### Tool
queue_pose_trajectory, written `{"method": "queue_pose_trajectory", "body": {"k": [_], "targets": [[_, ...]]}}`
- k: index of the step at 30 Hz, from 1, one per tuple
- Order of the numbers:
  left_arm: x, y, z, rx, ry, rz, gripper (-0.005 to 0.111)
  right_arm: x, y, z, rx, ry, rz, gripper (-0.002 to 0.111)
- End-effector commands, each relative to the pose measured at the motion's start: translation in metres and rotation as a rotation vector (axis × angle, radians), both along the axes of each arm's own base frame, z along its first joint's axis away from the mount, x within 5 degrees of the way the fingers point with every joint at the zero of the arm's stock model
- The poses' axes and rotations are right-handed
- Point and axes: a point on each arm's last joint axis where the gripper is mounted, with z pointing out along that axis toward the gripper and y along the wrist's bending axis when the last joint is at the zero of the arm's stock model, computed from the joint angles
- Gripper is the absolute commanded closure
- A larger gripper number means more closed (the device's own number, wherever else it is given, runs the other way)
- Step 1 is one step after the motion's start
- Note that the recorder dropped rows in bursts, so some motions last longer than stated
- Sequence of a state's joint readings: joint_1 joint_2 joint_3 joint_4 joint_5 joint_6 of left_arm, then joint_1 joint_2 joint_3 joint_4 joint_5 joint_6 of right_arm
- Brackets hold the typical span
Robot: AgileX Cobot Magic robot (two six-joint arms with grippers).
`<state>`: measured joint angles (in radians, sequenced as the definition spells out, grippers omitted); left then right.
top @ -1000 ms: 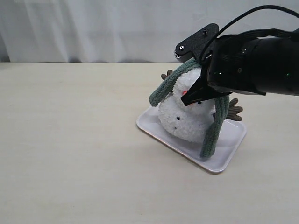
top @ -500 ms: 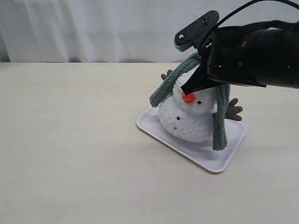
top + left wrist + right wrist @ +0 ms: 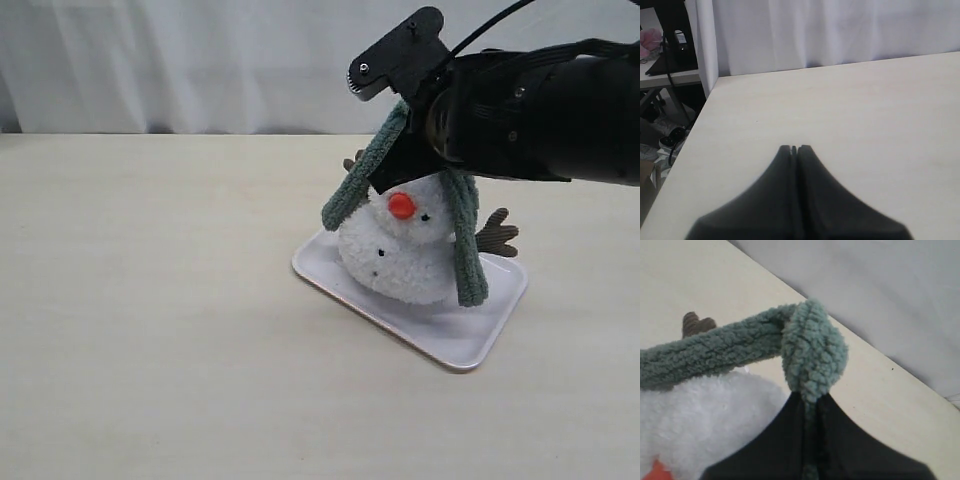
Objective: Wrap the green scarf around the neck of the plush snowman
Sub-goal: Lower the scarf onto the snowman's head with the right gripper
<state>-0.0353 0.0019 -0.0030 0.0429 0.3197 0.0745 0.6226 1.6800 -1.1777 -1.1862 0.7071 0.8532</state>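
The plush snowman (image 3: 398, 255) stands on a white tray (image 3: 480, 335), orange nose (image 3: 401, 206) facing the camera; its white fluff (image 3: 705, 420) shows in the right wrist view. The green scarf (image 3: 468, 250) is draped over its head, one end hanging on its left side (image 3: 352, 195), the other down its right side. My right gripper (image 3: 810, 396) is shut on a fold of the green scarf (image 3: 812, 352) just above the snowman's head. The snowman's head is partly hidden behind the arm. My left gripper (image 3: 794, 148) is shut and empty over bare table, outside the exterior view.
A brown branch arm (image 3: 497, 233) sticks out at the snowman's right, another (image 3: 696, 323) behind it. The right arm's black body (image 3: 540, 120) covers the upper right. A white curtain (image 3: 200, 60) backs the table. The table edge (image 3: 695, 135) shows in the left wrist view.
My right gripper has risen and shifted left with the scarf fold, uncovering the snowman's face. The scarf end on the right hangs straighter. The left gripper shows no earlier view.
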Motion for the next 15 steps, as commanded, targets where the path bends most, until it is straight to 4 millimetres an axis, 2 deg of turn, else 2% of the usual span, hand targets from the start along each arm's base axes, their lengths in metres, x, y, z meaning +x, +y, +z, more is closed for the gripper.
{"method": "queue_pose_trajectory", "body": {"k": [1,8,15], "targets": [[0.000,0.000,0.000,-0.004,-0.010,0.000,0.107,-0.007,-0.007,0.024,-0.007,-0.064,-0.008,0.104],[0.000,0.000,0.000,-0.004,-0.010,0.000,0.107,-0.032,0.007,0.054,0.065,-0.129,0.070,0.104],[0.000,0.000,0.000,-0.004,-0.010,0.000,0.107,-0.047,0.022,0.058,0.105,-0.119,0.116,0.104]]}}
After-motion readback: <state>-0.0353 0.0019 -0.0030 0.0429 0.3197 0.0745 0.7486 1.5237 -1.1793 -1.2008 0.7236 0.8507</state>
